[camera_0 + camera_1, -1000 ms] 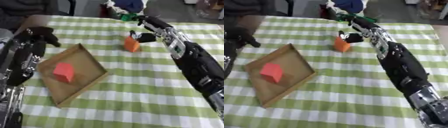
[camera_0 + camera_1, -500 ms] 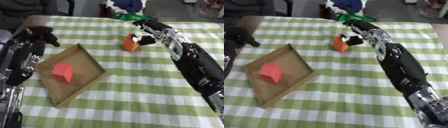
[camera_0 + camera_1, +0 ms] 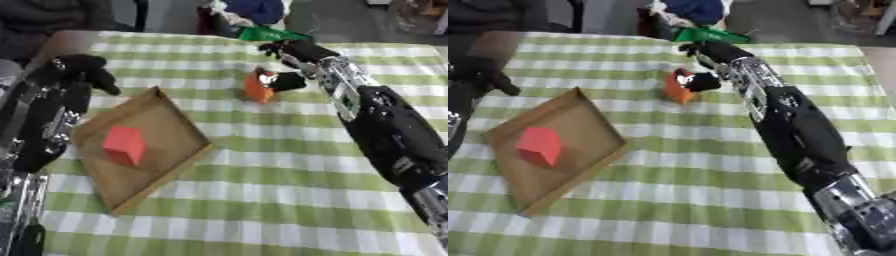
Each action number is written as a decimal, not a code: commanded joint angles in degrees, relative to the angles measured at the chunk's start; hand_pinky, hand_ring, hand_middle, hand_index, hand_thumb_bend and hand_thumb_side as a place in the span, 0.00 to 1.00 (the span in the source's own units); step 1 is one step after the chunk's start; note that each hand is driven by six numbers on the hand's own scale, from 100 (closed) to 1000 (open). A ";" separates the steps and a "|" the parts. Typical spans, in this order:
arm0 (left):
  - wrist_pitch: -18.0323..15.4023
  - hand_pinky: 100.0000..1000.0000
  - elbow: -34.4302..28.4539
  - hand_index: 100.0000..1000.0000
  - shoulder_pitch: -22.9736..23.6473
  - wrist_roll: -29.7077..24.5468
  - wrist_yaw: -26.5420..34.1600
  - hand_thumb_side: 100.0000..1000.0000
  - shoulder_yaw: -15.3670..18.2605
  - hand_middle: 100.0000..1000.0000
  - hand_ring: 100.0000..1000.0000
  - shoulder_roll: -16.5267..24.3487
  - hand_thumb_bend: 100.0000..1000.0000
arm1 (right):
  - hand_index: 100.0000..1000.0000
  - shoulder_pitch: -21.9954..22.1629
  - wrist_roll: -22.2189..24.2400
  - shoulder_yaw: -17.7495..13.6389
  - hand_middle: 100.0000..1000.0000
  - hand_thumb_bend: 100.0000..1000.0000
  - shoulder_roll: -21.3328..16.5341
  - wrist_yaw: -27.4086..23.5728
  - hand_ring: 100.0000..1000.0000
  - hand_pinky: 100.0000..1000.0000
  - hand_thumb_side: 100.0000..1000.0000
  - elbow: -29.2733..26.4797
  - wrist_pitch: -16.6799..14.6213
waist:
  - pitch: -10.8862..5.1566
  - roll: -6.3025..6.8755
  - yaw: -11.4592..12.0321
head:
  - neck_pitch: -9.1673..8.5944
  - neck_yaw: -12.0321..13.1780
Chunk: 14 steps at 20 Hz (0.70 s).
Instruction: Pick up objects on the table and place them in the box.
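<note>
my right hand (image 3: 293, 65) is nearly fully open beside the orange block (image 3: 257, 87), fingers at its right face. it looks light, stiff and flat-sided, so opposite faces suit best. it sits on the checked table (image 3: 262, 200), well right of the box (image 3: 166, 165), where a red block (image 3: 123, 145) already lies.
</note>
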 commanded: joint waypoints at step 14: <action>-0.28 0.60 -0.59 0.74 -0.45 -0.11 -0.17 0.57 0.47 0.51 0.52 0.99 0.11 | 1.00 -0.14 4.65 1.94 0.77 0.00 -0.69 3.47 0.78 0.78 0.57 -4.44 -3.53 | -0.91 0.55 -0.35 | 0.43 -0.36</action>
